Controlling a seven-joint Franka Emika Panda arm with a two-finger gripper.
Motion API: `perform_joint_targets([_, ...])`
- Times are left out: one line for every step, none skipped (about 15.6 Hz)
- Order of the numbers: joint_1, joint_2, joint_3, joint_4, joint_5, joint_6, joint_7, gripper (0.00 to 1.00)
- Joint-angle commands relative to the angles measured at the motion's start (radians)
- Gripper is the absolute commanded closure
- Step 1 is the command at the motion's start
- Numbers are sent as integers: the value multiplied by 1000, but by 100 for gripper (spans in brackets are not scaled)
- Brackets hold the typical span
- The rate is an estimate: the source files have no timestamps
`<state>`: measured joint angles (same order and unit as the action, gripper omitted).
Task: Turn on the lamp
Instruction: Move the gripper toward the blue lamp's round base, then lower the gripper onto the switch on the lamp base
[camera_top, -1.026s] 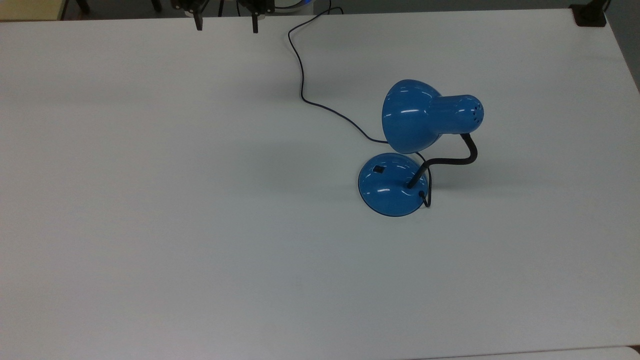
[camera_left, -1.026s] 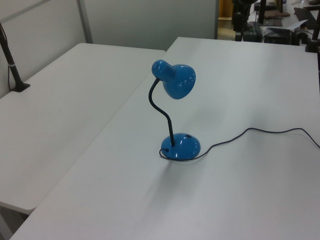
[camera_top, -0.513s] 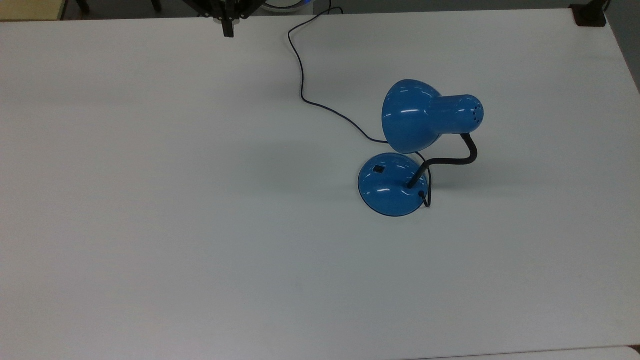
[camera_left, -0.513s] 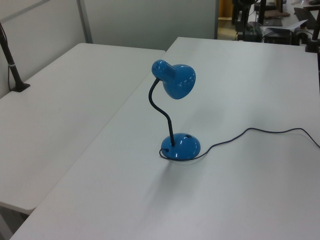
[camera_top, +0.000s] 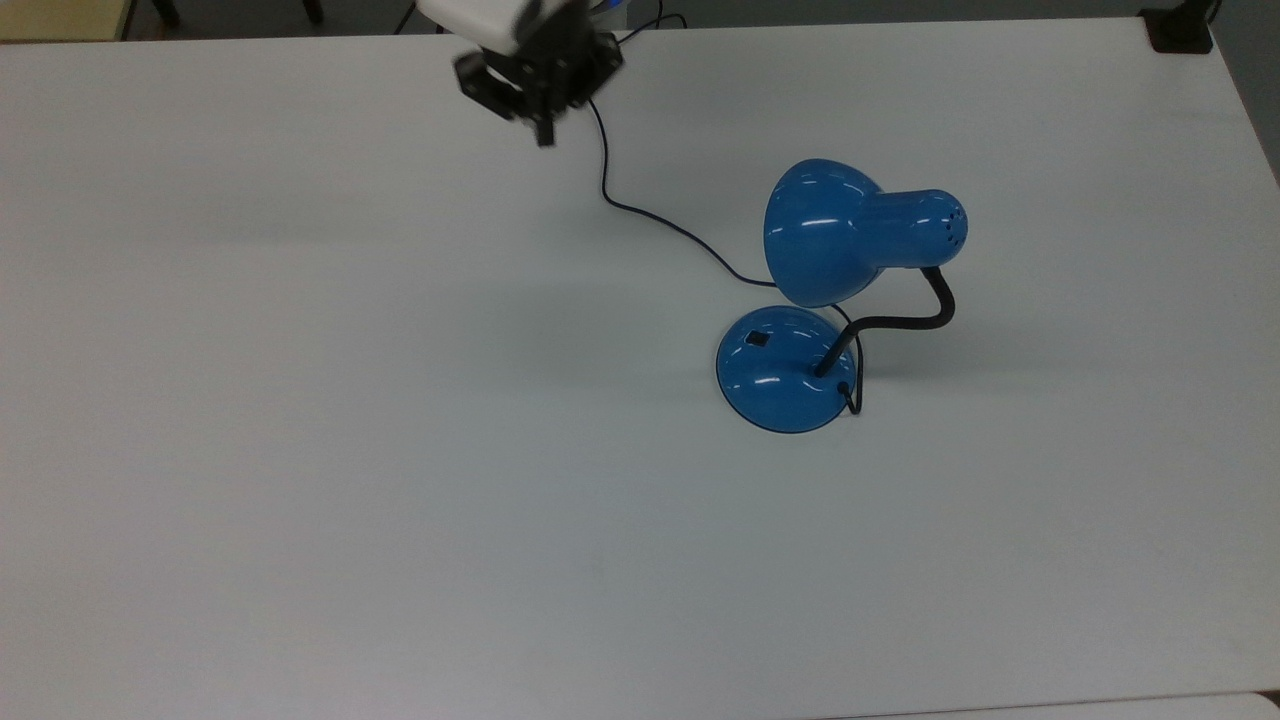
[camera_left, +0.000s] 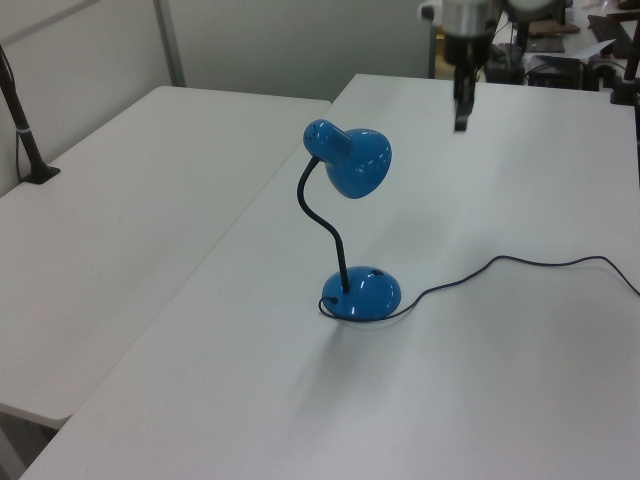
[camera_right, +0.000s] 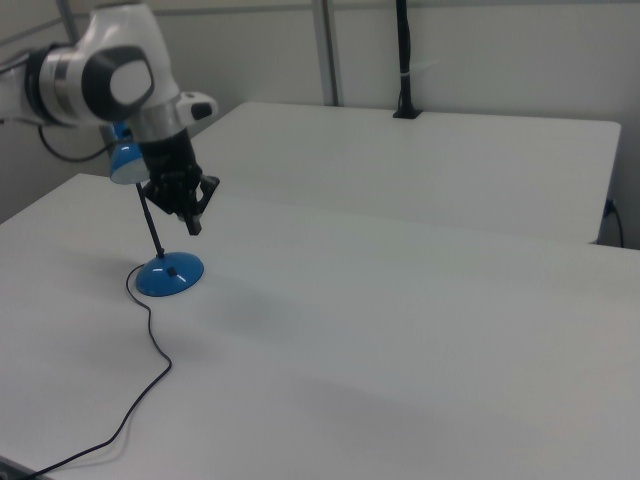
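Observation:
The lamp stands on the white table (camera_top: 300, 400), unlit, its blue shade (camera_top: 830, 245) bent over on a black gooseneck (camera_top: 915, 320). A small black switch (camera_top: 757, 339) sits on the domed blue base (camera_top: 785, 372), and the thin cord (camera_top: 640, 212) runs off toward the table's far edge. My gripper (camera_top: 545, 132) hangs shut with nothing in it above the cord, well to the top view's upper left of the shade. In the left view the gripper (camera_left: 460, 118) hovers beyond the lamp (camera_left: 358, 162). In the right view the gripper (camera_right: 193, 222) is above the base (camera_right: 170, 275), and the arm hides part of the shade.
A second white table (camera_left: 120, 230) adjoins this one on the left view's left, with a black clamped post (camera_left: 25, 130) at its edge. A black clamp (camera_top: 1180, 30) sits at the top view's upper right corner. The cord (camera_right: 150, 345) trails across the table.
The fingers, apart a second ago, have come together. The arm has swung out from the table's far edge over the cord, toward the lamp. The lamp has not moved.

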<state>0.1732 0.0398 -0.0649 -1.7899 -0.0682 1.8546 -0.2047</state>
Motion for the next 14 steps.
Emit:
perform_joint_targets([83, 49, -3, -98, 2, 243, -27, 100])
perform_joint_targets([100, 70, 3, -118, 4, 308, -30, 100])
perform_joint_targets([103, 86, 22, -143, 5, 375, -47, 100])
perform_joint_targets([97, 95, 42, -166, 14, 437, -88, 100])
perform_joint_targets([97, 106, 53, -186, 51, 487, -154, 100])
perform_joint_targets([97, 117, 59, -194, 121, 524, -230, 100])
perform_joint_targets([98, 127, 63, -194, 210, 550, -301, 100])
perform_joint_targets([98, 138, 74, -191, 284, 557, -362, 100])
perform_joint_targets([97, 143, 80, -187, 324, 558, -410, 100])
perform_joint_targets([97, 146, 82, -187, 347, 563, -447, 100])
perform_joint_targets([98, 153, 82, -187, 358, 574, -470, 100])
perform_joint_targets([101, 158, 82, -187, 360, 583, -485, 100])
perform_joint_targets([104, 175, 82, -189, 360, 595, -493, 100])
perform_joint_targets([104, 183, 82, -189, 360, 607, -508, 100])
